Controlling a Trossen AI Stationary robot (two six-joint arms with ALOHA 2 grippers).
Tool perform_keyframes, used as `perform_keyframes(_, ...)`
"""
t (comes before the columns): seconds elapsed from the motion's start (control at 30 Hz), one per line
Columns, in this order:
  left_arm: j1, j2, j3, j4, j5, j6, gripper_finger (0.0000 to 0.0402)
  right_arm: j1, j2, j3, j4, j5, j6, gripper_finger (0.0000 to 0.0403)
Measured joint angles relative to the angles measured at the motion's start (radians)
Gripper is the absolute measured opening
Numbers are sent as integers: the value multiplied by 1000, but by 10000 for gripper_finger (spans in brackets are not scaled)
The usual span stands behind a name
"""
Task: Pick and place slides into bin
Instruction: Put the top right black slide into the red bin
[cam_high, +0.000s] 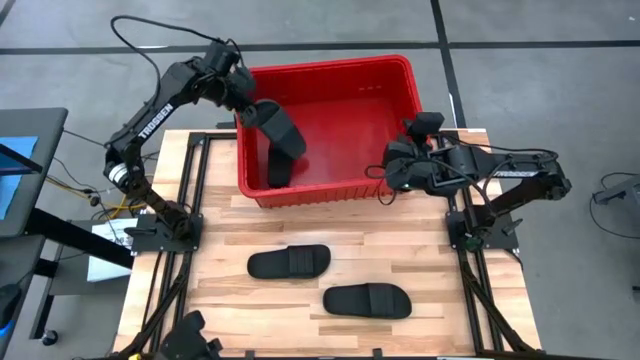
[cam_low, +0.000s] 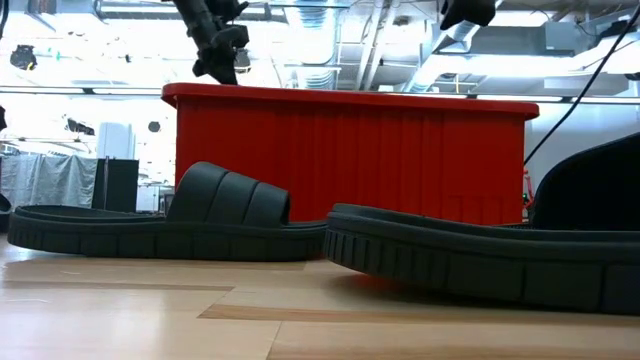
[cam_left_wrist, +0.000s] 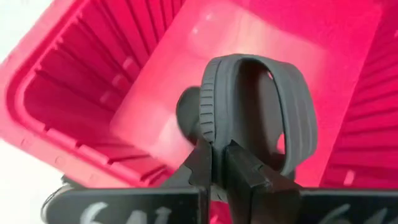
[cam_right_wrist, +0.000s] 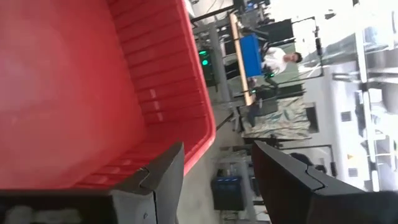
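Observation:
The red bin (cam_high: 330, 68) stands at the table's far side. My left gripper (cam_high: 252, 108) is over the bin's left part, shut on a black slide (cam_high: 283, 128) that hangs inside the bin. A second dark slide (cam_high: 279, 172) shows lower in the bin near its near wall. Two more slides (cam_high: 289, 262) (cam_high: 367, 300) lie sole down on the wooden table in front of the bin. My right gripper (cam_high: 398, 170) is open and empty at the bin's near right corner, its fingers (cam_right_wrist: 165, 180) beside the rim. My left gripper pinches the slide's ribbed sole edge (cam_left_wrist: 208, 134) between its two fingers. The fingers come from above and from the table's left, slanting down. The slide hangs below them on edge, its strap (cam_left_wrist: 298, 118) to one side, inside the bin's walls.
The bin's tall walls (cam_low: 350, 150) rise behind the two table slides (cam_low: 200, 215) (cam_low: 470, 255). Metal frame rails (cam_high: 190, 200) run along the table's left and right sides. A person sits in the room beyond the table (cam_right_wrist: 283, 59).

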Motion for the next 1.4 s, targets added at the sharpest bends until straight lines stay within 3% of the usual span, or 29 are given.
perform_keyframes(0.2,2,1,64,-39,14,81,7,-32,0,0,-6,-30,9,180)
perform_keyframes(0.33,-11,-1,114,-56,76,128,7,-37,0,0,-6,-31,9,178)
perform_keyframes(0.63,-100,-32,120,-122,78,198,6,-37,0,0,-6,-54,57,176)
perform_keyframes(1.13,-213,-63,120,-197,-166,319,6,-37,0,0,-7,-85,123,175)
perform_keyframes(1.4,-224,-61,120,-223,-171,335,6,-74,0,0,-47,-102,44,169)
